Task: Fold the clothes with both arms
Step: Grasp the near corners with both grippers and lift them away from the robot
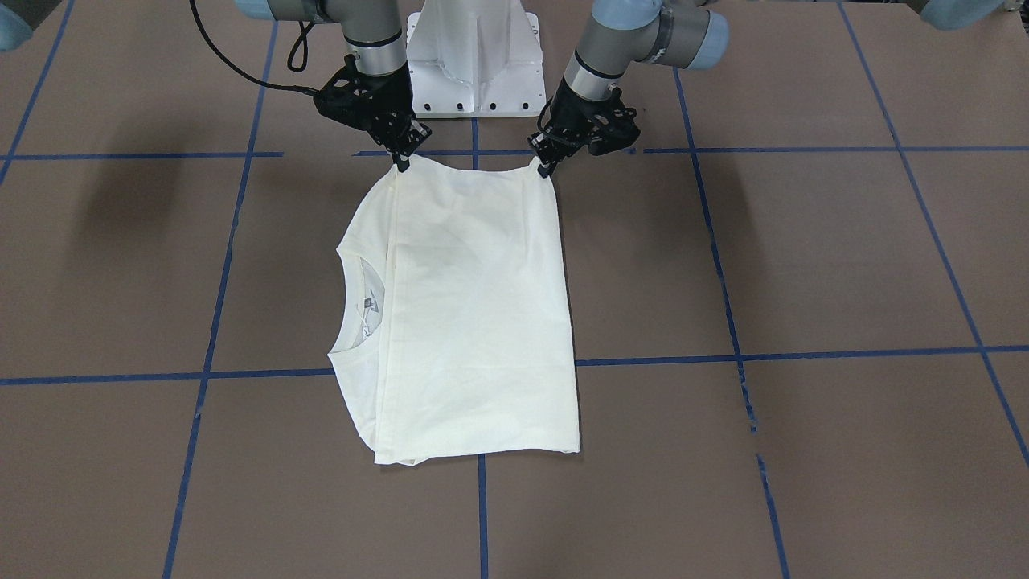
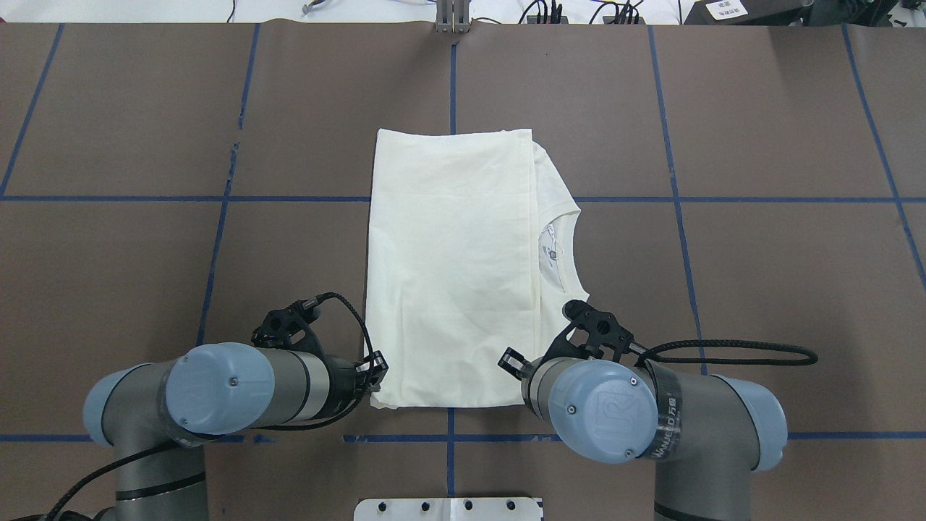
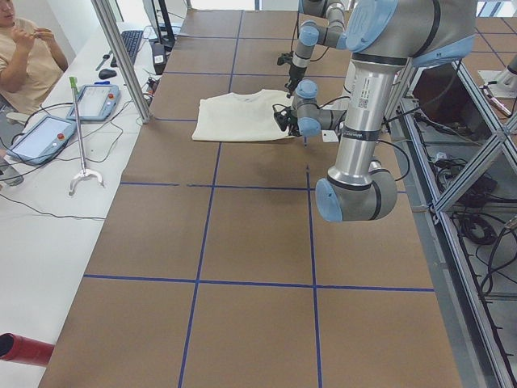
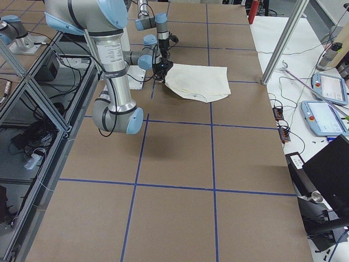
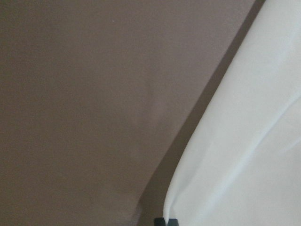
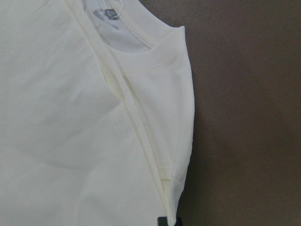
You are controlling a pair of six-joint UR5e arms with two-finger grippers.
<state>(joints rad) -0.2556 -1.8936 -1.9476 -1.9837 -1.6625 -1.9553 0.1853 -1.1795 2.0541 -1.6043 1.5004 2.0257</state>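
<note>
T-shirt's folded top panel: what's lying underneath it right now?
Under the folded panel of the T-shirt, only the shoulders and ribbed neck show, sticking out toward the robot's right, with a label inside. Everything else beneath is covered, so any print cannot be seen.

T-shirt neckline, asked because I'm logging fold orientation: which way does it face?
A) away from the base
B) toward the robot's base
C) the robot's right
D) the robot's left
C: in the overhead view the T-shirt's ribbed neckline lies on the right claw's side.
</note>
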